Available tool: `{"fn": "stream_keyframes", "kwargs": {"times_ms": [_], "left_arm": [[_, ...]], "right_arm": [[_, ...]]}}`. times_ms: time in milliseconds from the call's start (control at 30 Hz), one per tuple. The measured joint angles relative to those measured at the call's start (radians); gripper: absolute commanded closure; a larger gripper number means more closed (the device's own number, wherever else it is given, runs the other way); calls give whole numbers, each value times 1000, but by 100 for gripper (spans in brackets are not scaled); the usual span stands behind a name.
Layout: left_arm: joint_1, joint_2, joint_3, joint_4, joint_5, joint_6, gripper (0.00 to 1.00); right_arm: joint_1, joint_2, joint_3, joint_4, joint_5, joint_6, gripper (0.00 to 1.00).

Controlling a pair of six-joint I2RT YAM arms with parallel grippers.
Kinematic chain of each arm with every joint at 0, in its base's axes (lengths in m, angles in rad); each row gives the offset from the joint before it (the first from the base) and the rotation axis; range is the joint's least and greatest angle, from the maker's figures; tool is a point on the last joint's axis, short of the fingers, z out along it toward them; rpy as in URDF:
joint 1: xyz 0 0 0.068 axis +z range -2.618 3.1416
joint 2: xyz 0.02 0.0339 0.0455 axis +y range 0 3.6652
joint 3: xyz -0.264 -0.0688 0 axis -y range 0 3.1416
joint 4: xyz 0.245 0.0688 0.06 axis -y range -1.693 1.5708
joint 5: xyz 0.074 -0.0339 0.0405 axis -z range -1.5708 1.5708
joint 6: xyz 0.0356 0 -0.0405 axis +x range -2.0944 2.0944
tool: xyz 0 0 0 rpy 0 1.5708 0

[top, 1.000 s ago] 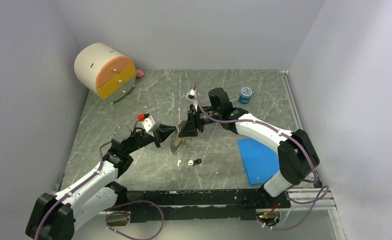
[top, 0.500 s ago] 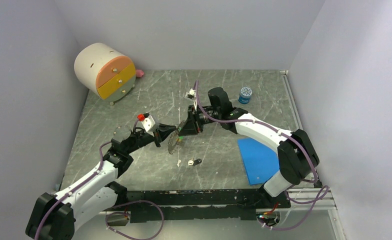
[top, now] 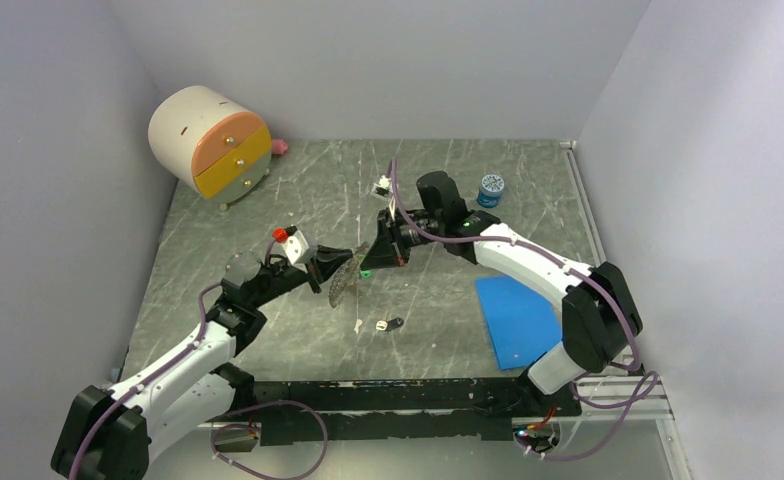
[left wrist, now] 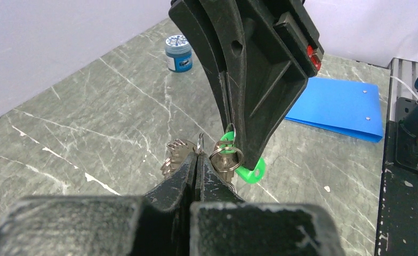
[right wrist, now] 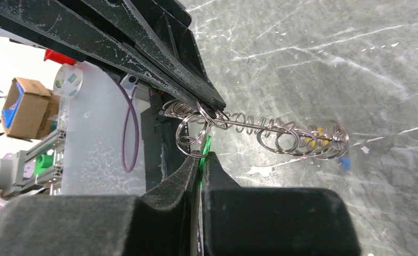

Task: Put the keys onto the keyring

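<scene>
You are holding the keyring clenched in your left end effector above the desk, while your right end effector is gripping the green key against it, so be threading that key on slowly, without twisting the ring loose.

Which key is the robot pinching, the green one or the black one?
The green key, pinched in the right gripper by the keyring. The black key lies loose on the table, untouched.
</scene>
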Motion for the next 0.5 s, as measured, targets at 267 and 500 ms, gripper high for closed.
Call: {"fn": "stream_keyframes", "kwargs": {"times_ms": [267,500], "left_arm": [[0,0,0,13,0,0,98],[0,0,-2,12,-1,0,97]], "right_arm": [[0,-7,66,-115,48,-66,100],[0,-10,105,-196,66,-134,81]]}}
